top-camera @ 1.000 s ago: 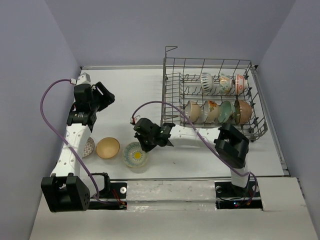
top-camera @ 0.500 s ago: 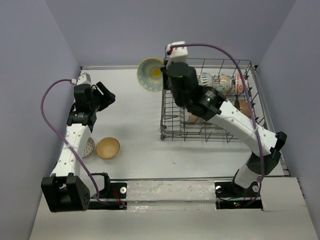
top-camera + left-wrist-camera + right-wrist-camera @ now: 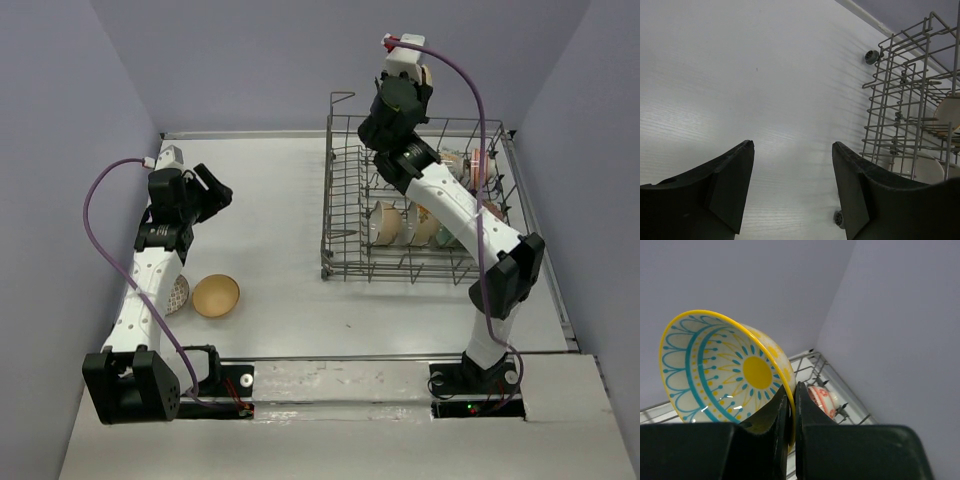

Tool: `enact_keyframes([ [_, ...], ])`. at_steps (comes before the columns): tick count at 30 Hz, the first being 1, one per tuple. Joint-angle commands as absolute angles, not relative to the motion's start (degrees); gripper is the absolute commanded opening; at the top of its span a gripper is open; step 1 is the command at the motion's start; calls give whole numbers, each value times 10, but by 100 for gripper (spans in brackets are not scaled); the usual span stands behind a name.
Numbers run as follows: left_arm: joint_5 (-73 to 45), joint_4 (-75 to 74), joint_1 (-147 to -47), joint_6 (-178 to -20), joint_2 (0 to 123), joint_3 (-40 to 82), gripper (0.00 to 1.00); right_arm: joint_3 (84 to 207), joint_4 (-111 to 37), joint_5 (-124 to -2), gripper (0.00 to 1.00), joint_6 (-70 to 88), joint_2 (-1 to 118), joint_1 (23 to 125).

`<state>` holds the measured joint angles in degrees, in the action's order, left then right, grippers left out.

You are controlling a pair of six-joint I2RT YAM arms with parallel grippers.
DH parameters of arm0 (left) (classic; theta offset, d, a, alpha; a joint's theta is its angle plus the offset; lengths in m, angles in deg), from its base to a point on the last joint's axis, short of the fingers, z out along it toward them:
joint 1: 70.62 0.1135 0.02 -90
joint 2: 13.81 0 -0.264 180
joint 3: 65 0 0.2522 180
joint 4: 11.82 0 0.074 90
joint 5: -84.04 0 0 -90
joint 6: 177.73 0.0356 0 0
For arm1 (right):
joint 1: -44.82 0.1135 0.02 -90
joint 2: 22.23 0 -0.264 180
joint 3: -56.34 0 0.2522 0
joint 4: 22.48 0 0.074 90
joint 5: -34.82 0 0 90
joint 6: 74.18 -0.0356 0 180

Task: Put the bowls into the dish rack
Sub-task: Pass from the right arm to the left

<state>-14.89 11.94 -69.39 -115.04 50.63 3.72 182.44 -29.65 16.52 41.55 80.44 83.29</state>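
My right gripper is shut on the rim of a bowl with a yellow rim, teal pattern and yellow centre. In the top view that gripper holds the bowl high above the back of the grey wire dish rack. Several bowls stand on edge in the rack, among them a cream one and a red-orange patterned one. A tan bowl and a patterned bowl sit on the table at the left. My left gripper is open and empty above the table.
The left wrist view shows the open gripper over bare white table, with the rack's left side and its small wheels at the right. Purple-grey walls close in the table on three sides.
My right gripper took the yellow-centred bowl off the table, swung it up past the rack's left corner, and now holds it high over the rack's back. The left arm has not moved.
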Motion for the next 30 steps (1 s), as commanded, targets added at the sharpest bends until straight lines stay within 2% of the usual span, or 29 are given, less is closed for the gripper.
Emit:
enact_keyframes([
  [1,-161,98,-691,-1149,506,34,73,1864,-120,213,1,566,860,812],
  [2,-162,98,-691,-1149,507,33,73,1865,-35,218,1,607,895,804],
  [3,-162,98,-691,-1150,506,33,73,1855,116,222,1,731,912,804],
  [4,-162,98,-691,-1149,506,33,73,1859,177,222,1,797,954,804],
  [6,-162,97,-691,-1149,506,33,73,1894,260,223,1,942,1004,799],
  [9,-165,96,-691,-1149,508,33,73,1974,319,218,1,1023,1083,793],
  [13,-167,96,-691,-1147,509,32,73,1947,152,216,1,886,1075,773],
  [18,-169,96,-690,-1148,512,33,73,1913,99,216,1,828,1081,751],
  [19,-169,96,-691,-1149,513,33,73,1900,16,210,1,755,1078,746],
  [22,-167,96,-691,-1148,514,32,73,1873,-105,188,1,622,1050,741],
  [30,-163,99,-691,-1146,515,31,73,1865,-173,170,1,559,1066,746],
])
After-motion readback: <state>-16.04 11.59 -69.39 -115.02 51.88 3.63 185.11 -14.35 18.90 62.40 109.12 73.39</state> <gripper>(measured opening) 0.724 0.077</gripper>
